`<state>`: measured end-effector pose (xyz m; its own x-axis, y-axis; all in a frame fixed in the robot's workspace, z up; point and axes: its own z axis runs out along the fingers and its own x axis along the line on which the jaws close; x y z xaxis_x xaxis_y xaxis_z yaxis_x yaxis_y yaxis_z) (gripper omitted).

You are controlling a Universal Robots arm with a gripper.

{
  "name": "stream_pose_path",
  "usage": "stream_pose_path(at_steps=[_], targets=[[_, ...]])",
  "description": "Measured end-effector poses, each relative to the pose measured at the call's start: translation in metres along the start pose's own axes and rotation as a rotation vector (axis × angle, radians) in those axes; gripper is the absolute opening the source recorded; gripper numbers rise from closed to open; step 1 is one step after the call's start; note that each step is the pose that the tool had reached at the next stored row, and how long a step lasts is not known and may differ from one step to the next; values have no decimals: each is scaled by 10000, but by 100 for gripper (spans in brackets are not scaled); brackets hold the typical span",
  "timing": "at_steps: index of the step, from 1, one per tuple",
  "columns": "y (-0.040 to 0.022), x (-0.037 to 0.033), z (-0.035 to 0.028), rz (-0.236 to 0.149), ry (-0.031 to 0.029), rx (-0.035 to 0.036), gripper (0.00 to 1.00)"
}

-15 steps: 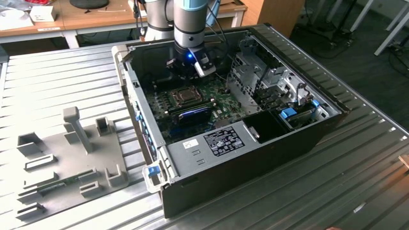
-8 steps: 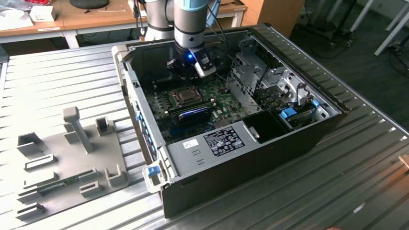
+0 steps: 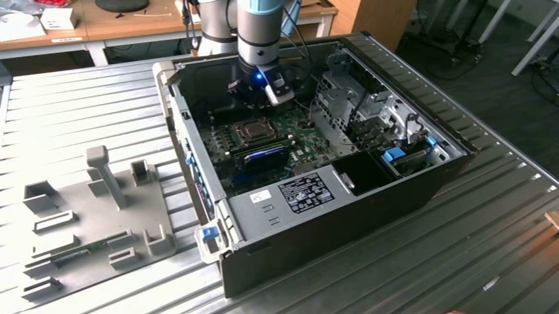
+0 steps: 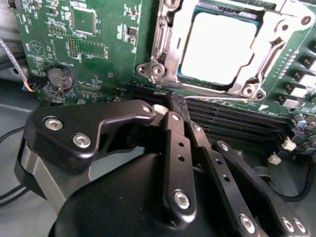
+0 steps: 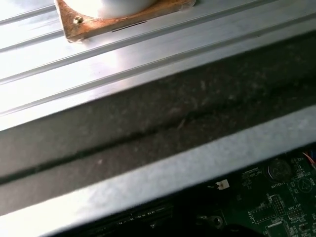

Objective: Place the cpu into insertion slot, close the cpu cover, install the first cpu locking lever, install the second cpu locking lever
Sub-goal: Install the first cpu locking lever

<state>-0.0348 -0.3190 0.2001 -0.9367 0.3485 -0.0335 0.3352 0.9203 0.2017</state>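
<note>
Cpu sits in the slot with the cover down flat around it, so the first two steps look done. Levers: can't tell if either is latched, so I count both as left to do. Gripper is pinched narrow and holds nothing. Its tips are over the memory slots, just beside a cover corner and not touching it. In the exterior view the slot is near, at 6 o'clock of the gripper, inside the case.
</note>
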Motion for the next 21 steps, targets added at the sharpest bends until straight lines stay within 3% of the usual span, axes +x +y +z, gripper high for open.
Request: stream_pose_path(at_steps=[5,11,12,16,21], targets=[[11,4,2,283,-58,10,10],[12,6,2,321,-66,9,10],[11,7,2,327,-55,-34,10],[10,17,5,344,-2,-329,10],[6,21,0,345,-6,-328,10]])
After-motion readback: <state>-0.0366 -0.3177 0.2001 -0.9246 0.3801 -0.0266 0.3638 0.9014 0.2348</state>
